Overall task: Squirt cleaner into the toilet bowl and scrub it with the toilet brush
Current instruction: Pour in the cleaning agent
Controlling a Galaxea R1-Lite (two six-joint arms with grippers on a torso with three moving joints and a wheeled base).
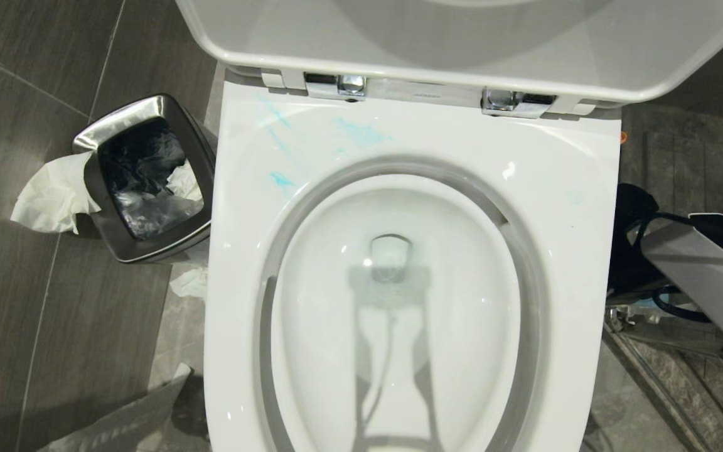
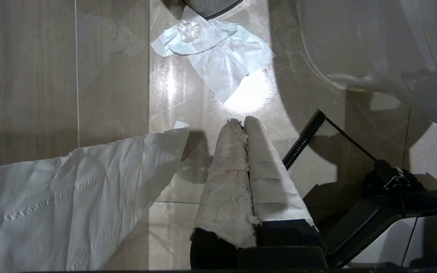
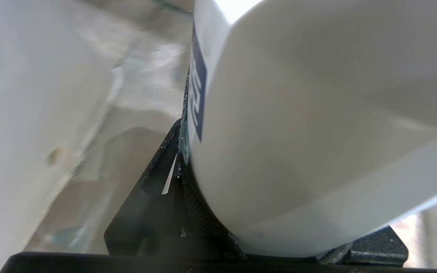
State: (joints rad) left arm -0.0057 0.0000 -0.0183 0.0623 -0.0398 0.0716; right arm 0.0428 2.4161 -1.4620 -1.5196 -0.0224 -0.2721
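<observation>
One arm does the work: the right gripper (image 3: 188, 178) has its jaws clamped on the cleaner (image 3: 298, 132), low beside the toilet bowl (image 1: 399, 301), which lies to its left. The left gripper (image 2: 246, 125), jaws together, hangs over the floor.

One toilet bowl (image 1: 399, 301), with one raised lid (image 1: 462, 44) on two chrome hinges (image 1: 344, 85). One steel bin (image 1: 148, 182) beside it, one tissue (image 1: 54, 194) draped over its rim, one more tissue (image 1: 191, 282) on the floor. One white bottle (image 3: 317, 132) with one blue label (image 3: 197, 98). Three blue smears (image 1: 361, 132) on the rim, roughly.
</observation>
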